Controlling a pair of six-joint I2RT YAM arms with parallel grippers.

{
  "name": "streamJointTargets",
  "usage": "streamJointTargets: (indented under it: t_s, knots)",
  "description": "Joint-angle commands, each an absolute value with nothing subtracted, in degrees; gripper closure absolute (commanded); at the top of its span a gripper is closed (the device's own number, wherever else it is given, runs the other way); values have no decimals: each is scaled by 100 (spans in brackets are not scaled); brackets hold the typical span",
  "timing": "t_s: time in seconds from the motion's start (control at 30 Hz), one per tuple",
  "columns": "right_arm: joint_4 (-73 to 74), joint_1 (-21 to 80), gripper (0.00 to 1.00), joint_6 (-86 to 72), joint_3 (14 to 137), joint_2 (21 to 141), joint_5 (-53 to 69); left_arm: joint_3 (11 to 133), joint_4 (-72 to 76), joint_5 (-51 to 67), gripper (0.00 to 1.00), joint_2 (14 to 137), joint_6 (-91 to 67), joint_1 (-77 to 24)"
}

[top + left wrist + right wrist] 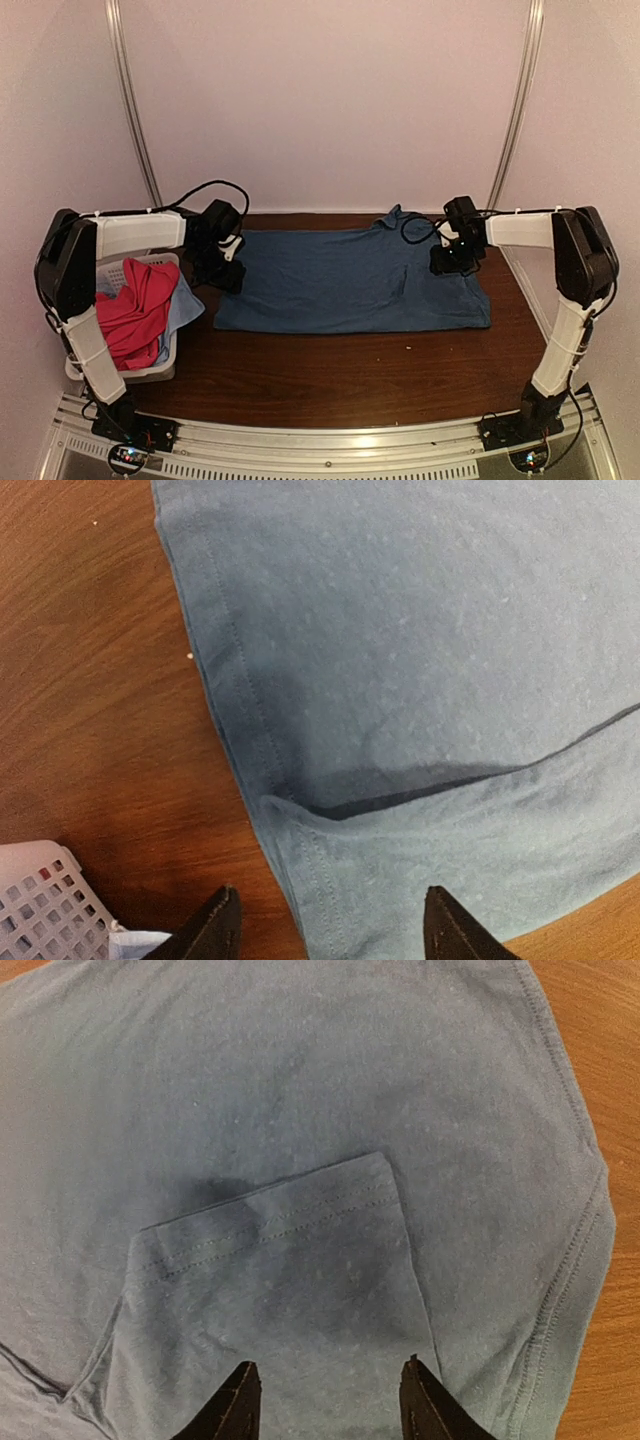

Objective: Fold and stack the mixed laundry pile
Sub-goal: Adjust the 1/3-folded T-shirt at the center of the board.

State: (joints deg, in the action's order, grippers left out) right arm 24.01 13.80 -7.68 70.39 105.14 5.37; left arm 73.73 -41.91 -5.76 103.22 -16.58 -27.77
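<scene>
Three garments: the dark blue T-shirt lies spread flat on the middle of the table. The magenta-pink shirt and the light-blue cloth sit heaped in the white basket, at the T-shirt's 8 o'clock.
Long axis: in the top view the T-shirt runs from 9 to 3 o'clock and is shorter from 12 to 6.
Left tool: it hangs over the 9 o'clock end with its fingers apart and nothing between them. In its wrist view the stitched hem runs from 11 to 6 o'clock, with bare table at 9.
Right tool: it hangs over the 3 o'clock end, fingers likewise apart and clamped on nothing. A folded-in sleeve lies at 6 o'clock in the wrist view.
Relation that matters: the body of the cloth lies at 3 o'clock from the left tool and at 9 o'clock from the right.
Nearer arm: each is at its own end, so neither is favoured. A fold across the short way would likely need both pinching at once.
Hard to tell: whether either tool's fingertips touch the cloth.
Covered: the tools hide the T-shirt's far corners in the top view.
Unclear: the lump at 12 o'clock near the right end could be a collar or a sleeve.
Cut off: the left wrist view shows a crease with a second layer, but the frame hides its extent. The left arm hides part of the basket.
</scene>
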Motion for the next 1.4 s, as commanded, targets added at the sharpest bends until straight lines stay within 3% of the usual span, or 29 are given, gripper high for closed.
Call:
streamJointTargets:
  t_s: [0.0, 0.27, 0.47, 0.67, 0.97, 1.37]
  knots:
    - [2331, 1359, 53, -549, 7446, 10791, 447, 7389, -4005, -534, 38, 10500, -1622, -2641]
    - [1518, 1920, 54, -676, 7481, 10611, 2404, 7320, -3943, -629, 42, 10629, -1845, -2360]
    - [729, 2640, 60, -739, 7802, 11110, 3535, 7378, -3839, -429, 48, 10689, -1853, -2329]
    - [1627, 3018, 64, -183, 8695, 11812, 2963, 7406, -3757, -190, 49, 10650, -1823, -2329]
    - [2272, 2455, 62, -540, 8446, 11240, 678, 7439, -3762, -141, 49, 10639, -1826, -2329]
    - [2733, 2059, 56, -75, 8910, 11828, 368, 7403, -3759, -101, 49, 10686, -1820, -2329]
